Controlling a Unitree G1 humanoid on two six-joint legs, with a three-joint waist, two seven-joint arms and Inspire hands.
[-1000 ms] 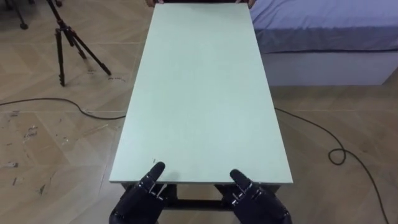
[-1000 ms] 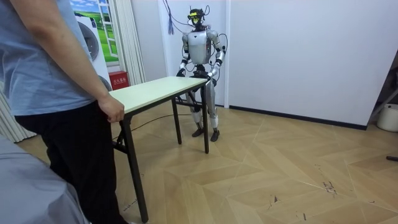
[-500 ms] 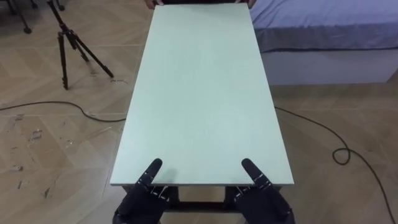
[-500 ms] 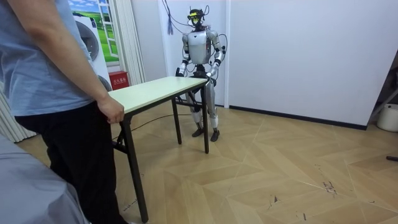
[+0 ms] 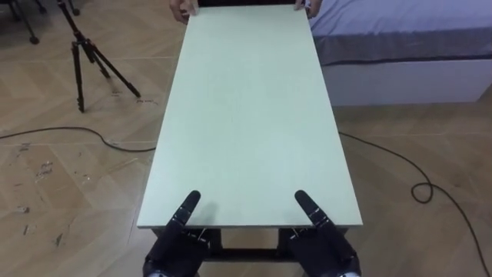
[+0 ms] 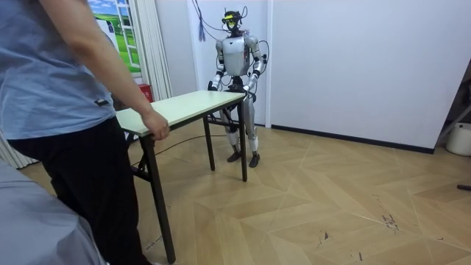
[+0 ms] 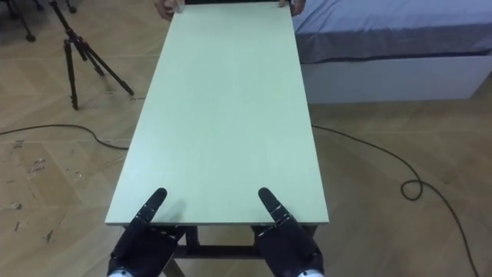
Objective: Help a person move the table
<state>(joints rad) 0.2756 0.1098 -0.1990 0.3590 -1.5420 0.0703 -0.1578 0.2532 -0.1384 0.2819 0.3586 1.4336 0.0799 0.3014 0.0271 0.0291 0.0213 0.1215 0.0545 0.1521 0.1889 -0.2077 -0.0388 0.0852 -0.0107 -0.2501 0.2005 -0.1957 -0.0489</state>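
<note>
A long pale green table (image 5: 250, 115) runs away from me, and I stand at its near short end. My left hand (image 5: 178, 235) and right hand (image 5: 317, 235) grip that edge, each with the thumb on top and the fingers under the board. At the far end a person's hands (image 5: 181, 9) hold the two corners. In the room view the person (image 6: 59, 88) stands at the near end of the table (image 6: 184, 107) with one hand (image 6: 156, 125) on its edge, and I stand at the other end by the white wall.
A black tripod (image 5: 81, 46) stands on the wood floor to the left of the table. A bed (image 5: 400, 38) with a grey cover lies to the right. Dark cables (image 5: 415, 188) trail over the floor on both sides.
More of the person's hands now shows in the eye view at the table's far corners. In the room view the person's arm and hand have shifted right along the edge. My hands keep their hold.
</note>
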